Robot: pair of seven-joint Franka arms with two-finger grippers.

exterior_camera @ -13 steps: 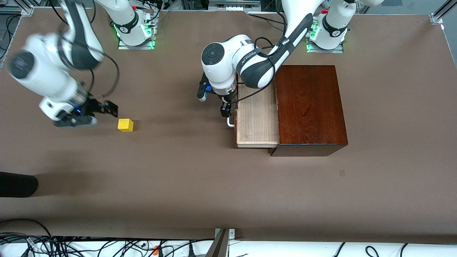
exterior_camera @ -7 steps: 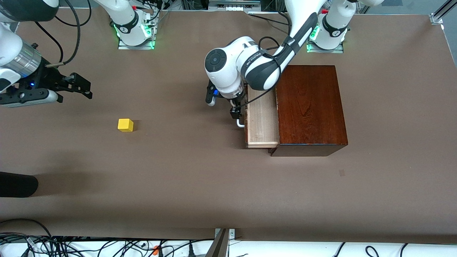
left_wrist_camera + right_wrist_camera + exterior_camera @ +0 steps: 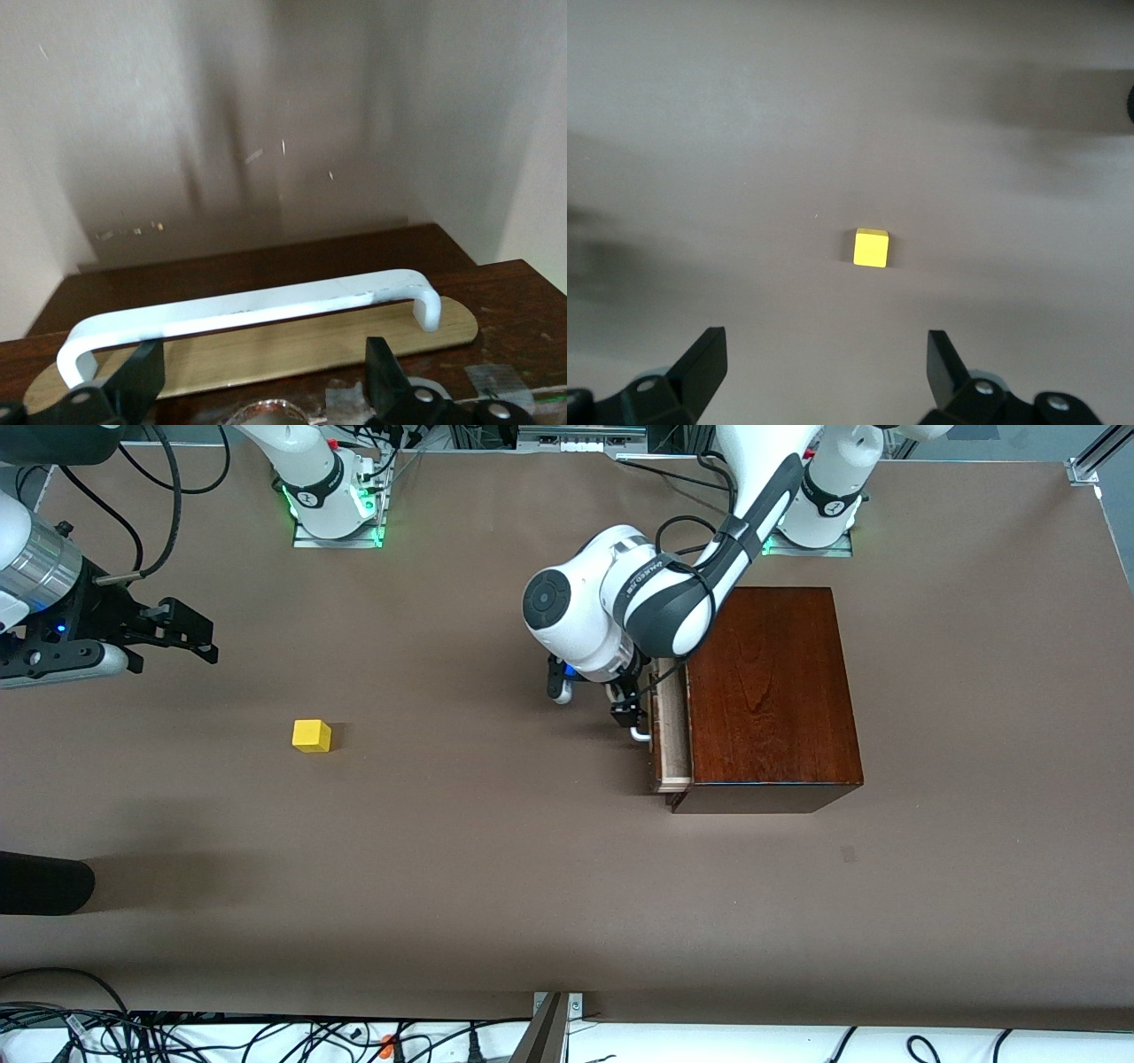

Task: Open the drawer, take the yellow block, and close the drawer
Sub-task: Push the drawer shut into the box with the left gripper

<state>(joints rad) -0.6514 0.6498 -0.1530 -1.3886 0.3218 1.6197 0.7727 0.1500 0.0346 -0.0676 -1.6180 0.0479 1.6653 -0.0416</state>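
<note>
Left gripper (image 3: 631, 713) spread wide at the handle (image 3: 248, 312) of the nearly shut drawer (image 3: 671, 726); right gripper (image 3: 190, 633) spread wide, empty, above the table (image 3: 496, 868); yellow block (image 3: 312, 736) on table

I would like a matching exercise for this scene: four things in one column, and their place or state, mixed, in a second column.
Things:
1. small bright-yellow cube
2. pale wooden drawer with white loop handle
3. left hand
4. right hand

Places or states:
A. at the white loop handle, fingers spread
B. on the brown table, toward the right arm's end
C. open, raised, holding nothing
D. almost pushed into the glossy dark-brown wooden box

Pairs: 1-B, 2-D, 3-A, 4-C
</note>
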